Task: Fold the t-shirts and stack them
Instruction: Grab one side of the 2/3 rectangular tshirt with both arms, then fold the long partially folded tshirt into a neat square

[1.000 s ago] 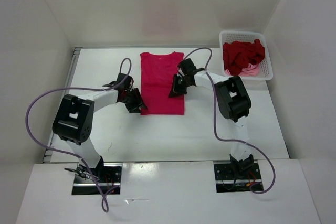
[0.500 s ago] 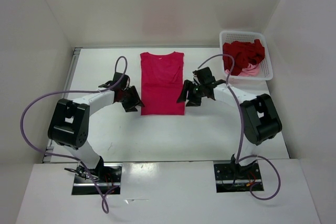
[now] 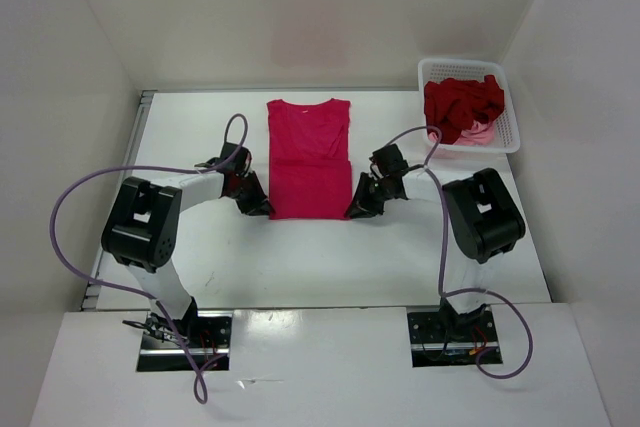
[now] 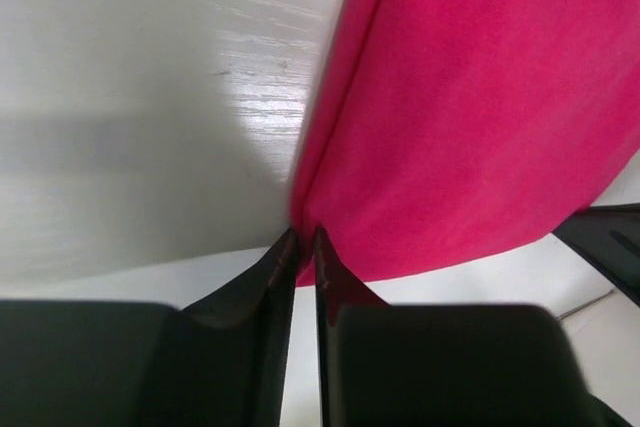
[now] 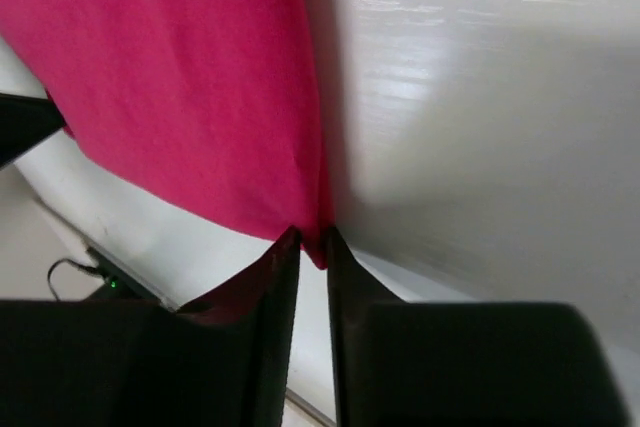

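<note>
Looking down from above, the top view takes in the whole table (image 3: 200,137), but both grips are too small there to read; the wrist cameras settle them.

At the left, the left gripper (image 3: 262,206) sits at the near-left corner of the magenta t-shirt (image 3: 310,152). Its own camera shows the two black fingers (image 4: 278,267) drawn nearly together, with the corner of the cloth pinched between their tips. The shirt's left edge runs away from them over the bare white surface. That view also catches a dark piece of the right gripper (image 4: 605,247) at its right edge, across the shirt's near hem.

The shirt lies flat as a long, narrow rectangle in the middle of the table, with the neckline toward the far edge and the hem toward the near edge.

The right gripper is at the near-right corner. Its wrist view shows its fingers (image 5: 275,277) likewise close together and clamped on the tip of that corner.

Only the top view shows the white basket (image 3: 513,119) at the far-right corner of the table. It holds the dark crimson t-shirt (image 3: 460,107) bunched up, and the light pink t-shirt (image 3: 481,133) shows beneath it on the basket's near side.

The left arm rises from its base at the near edge, its elbow pushed out toward the left edge. Its forearm runs low to the right to reach the shirt. The right arm mirrors it, with the elbow out toward the right edge and the forearm reaching left. Purple cables (image 3: 58,227) loop off both arms.
</note>
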